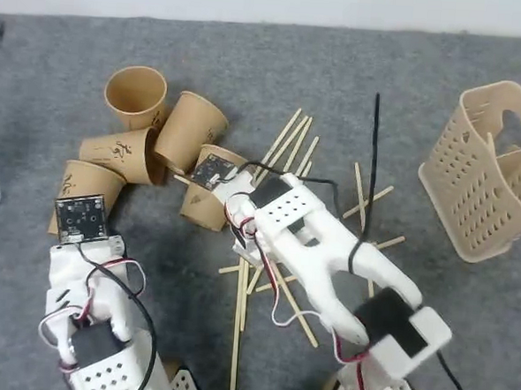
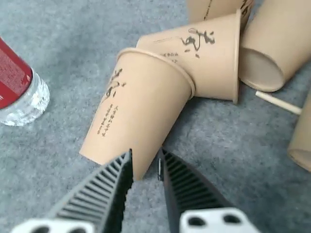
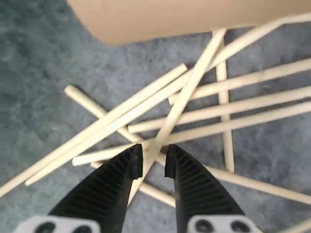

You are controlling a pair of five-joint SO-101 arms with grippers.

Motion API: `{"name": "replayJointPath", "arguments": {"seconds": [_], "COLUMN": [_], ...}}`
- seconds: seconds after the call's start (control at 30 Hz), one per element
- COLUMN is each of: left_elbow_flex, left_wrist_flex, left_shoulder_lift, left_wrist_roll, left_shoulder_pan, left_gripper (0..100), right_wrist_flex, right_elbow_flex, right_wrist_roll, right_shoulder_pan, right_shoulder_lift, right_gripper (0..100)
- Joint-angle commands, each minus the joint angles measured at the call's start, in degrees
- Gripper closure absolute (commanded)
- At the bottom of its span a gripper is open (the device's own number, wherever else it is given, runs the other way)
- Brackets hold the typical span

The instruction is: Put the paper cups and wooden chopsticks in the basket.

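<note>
Perforated beige basket (image 1: 472, 203) at the right of the grey carpet (image 1: 339, 67); possibly one stick inside, though this is unclear. Tan printed paper cups (image 1: 126, 151) lie toppled at upper left, and pale wooden chopsticks (image 1: 285, 152) are scattered centrally. Left gripper (image 2: 145, 154): fingers narrowly parted, base corner of the nearest cup (image 2: 141, 111) between the tips. Right gripper (image 3: 153, 151): fingers narrowly parted astride one chopstick (image 3: 180, 104).

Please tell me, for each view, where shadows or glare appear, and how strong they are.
High view: even light, with only soft shadows beside the paper cups. Left wrist view: a faint shadow under the nearest cup, and small bright glints on the clear bottle. Right wrist view: thin, soft shadows along the chopsticks, no glare.
</note>
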Motion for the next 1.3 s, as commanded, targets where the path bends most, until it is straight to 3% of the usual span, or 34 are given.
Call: {"name": "replayJointPath", "arguments": {"seconds": [0.0,0.17,0.3,0.53,0.7,0.93,1.07,1.27], "left_elbow_flex": [-0.57,-0.22,-0.22,-0.22,-0.13,0.40,0.57,0.66], "left_wrist_flex": [-1.67,-1.93,-1.85,-1.85,-1.85,-2.02,-2.02,-2.02], "left_shoulder_lift": [-0.97,-0.97,-0.97,-0.97,-0.97,-0.97,-0.97,-0.97], "left_wrist_roll": [-0.53,-0.44,-0.44,-0.44,-0.44,-0.53,-0.53,-0.53], "left_shoulder_pan": [-0.44,-0.44,-0.26,-0.18,-0.18,-0.18,-0.18,-0.09], "left_gripper": [91,91,91,91,91,91,91,91], "right_wrist_flex": [-1.89,-3.47,-3.47,-1.10,4.70,14.99,9.27,-13.41], "right_elbow_flex": [-3.08,-2.99,-2.99,-3.08,-3.25,-13.10,-19.43,-16.97], "right_wrist_roll": [-0.79,-0.70,-0.44,-0.26,4.22,9.58,11.87,10.73], "right_shoulder_pan": [-0.57,-0.40,0.84,7.78,12.26,18.24,26.95,49.36], "right_shoulder_lift": [0.92,2.42,4.18,2.77,-10.68,-42.86,-55.87,-60.26], "right_gripper": [90.9,92.0,99.3,99.2,99.2,99.2,99.2,99.2]}}
